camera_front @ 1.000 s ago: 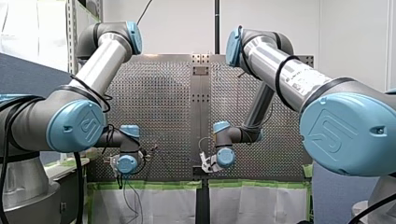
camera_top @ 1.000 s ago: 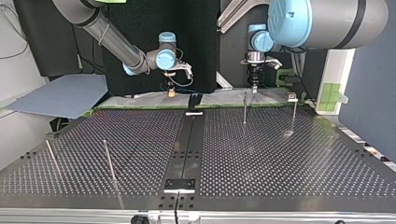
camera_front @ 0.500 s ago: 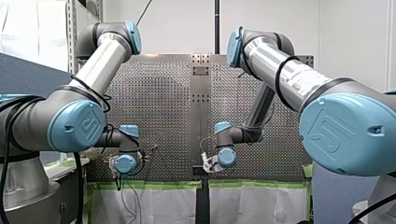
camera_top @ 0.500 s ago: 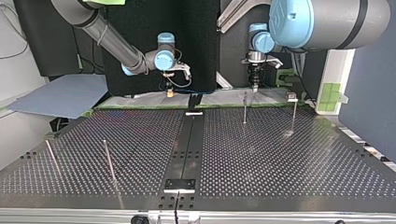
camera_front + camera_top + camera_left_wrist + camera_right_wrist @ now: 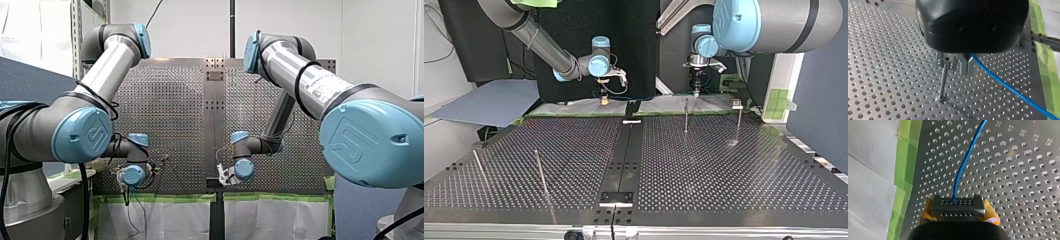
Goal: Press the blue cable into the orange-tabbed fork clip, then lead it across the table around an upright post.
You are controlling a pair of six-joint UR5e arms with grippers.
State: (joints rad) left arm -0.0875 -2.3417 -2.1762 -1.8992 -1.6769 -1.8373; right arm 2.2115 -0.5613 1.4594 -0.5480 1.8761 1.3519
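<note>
The blue cable (image 5: 1008, 87) runs out from the metal fingers of my left gripper (image 5: 961, 67), which is shut on it, and slants away over the perforated plate. An upright post (image 5: 943, 82) stands right beside those fingers. My right gripper (image 5: 957, 206), with yellow pads (image 5: 991, 213), is shut on the same blue cable (image 5: 960, 170), which leads straight ahead from it. In the top view my right gripper (image 5: 603, 100) hangs at the table's far edge left of centre. My left gripper (image 5: 696, 93) hangs just above and behind a post (image 5: 686, 117). I see no orange-tabbed clip.
A second post (image 5: 739, 125) with a small fixture (image 5: 736, 104) beside its top stands at the top view's right. Two leaning posts (image 5: 540, 172) are near the left front. Green tape (image 5: 904, 177) and white sheeting edge the table by my right gripper.
My right gripper has drifted a little toward the top view's left and slightly down. My left gripper has hardly moved beside its post.
</note>
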